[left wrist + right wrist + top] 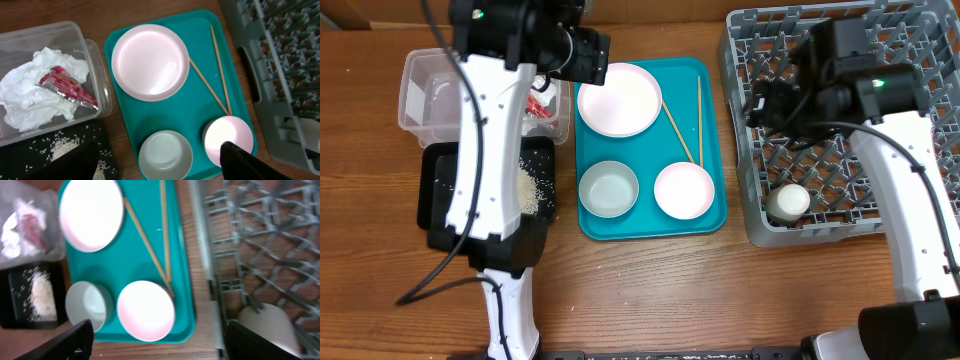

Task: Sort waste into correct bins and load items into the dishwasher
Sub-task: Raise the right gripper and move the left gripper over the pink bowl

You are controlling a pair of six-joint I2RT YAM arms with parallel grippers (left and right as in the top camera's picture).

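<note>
A: Both gape wide, empty: right end effector (755, 105) over the dish rack (745, 45) beside the teal tray (642, 150), left end effector (595, 55) above its far-left corner.
B: There the plate (620, 100) lies flat, may slip; the near-right bowl (684, 190) could drag touching chopsticks (699, 115).

Left arm (495, 150), right arm (910, 190): white moulded links, black joint housings, green indicator light (477, 14) each, loose black cables (432, 275). Right gripper (160, 342) fingers (260, 342) matte black.

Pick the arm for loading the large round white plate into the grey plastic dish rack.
Probably right: right gripper hovers open over the rack's edge facing the plate; left gripper sits beside the plate, farther from the rack.
</note>
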